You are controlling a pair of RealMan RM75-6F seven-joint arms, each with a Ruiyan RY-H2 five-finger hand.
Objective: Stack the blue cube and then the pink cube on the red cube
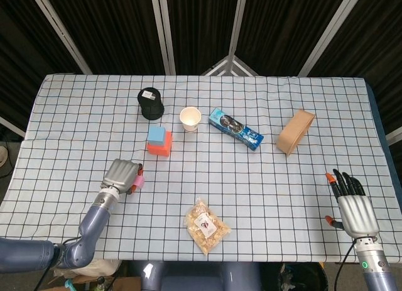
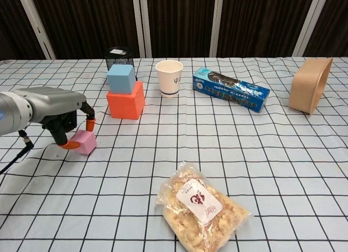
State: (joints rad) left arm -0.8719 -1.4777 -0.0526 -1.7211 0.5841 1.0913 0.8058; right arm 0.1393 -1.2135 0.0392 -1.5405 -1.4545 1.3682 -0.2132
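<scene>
Two cubes already stand stacked; we hold the pink cube (image 2: 83,141) pinched in our left hand (image 2: 64,117), low over the table, the blue cube (image 2: 120,78) at one o'clock.

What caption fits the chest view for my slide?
Left hand pinches the pink cube just off the cloth, with the blue cube already stacked on the red cube.
</scene>
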